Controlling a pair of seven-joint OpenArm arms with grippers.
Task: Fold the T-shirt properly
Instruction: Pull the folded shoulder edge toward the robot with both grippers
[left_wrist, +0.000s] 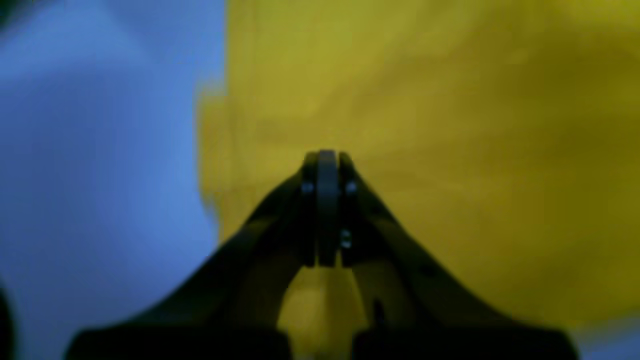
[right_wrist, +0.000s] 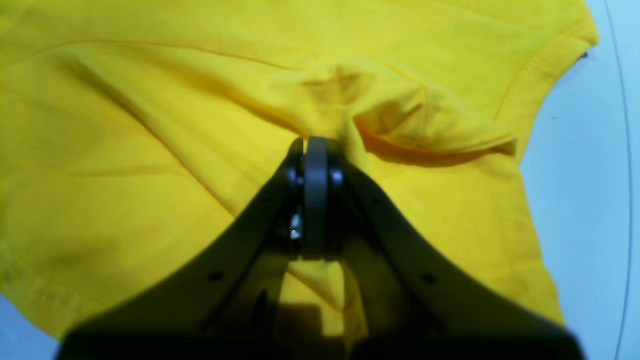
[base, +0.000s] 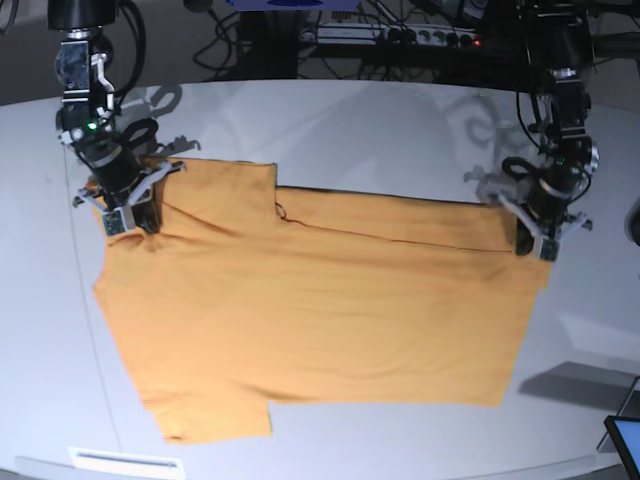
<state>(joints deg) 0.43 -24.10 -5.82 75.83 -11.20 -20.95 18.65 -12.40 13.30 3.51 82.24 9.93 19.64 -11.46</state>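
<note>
Base view shows my one T-shirt (base: 310, 320) spread across the middle of the surface (base: 400, 120), its far long edge already turned over toward the near edge. Both sets of fingers are pressed together, only the right pinching cloth. The right gripper (base: 122, 213) holds the sleeve end by the surface's left edge; the left gripper (base: 535, 238) moves over the hem end toward the right edge. I judge the left gripper is smoothing the fold, which stays in place. Count: one shirt, two arms, one pinch.
</note>
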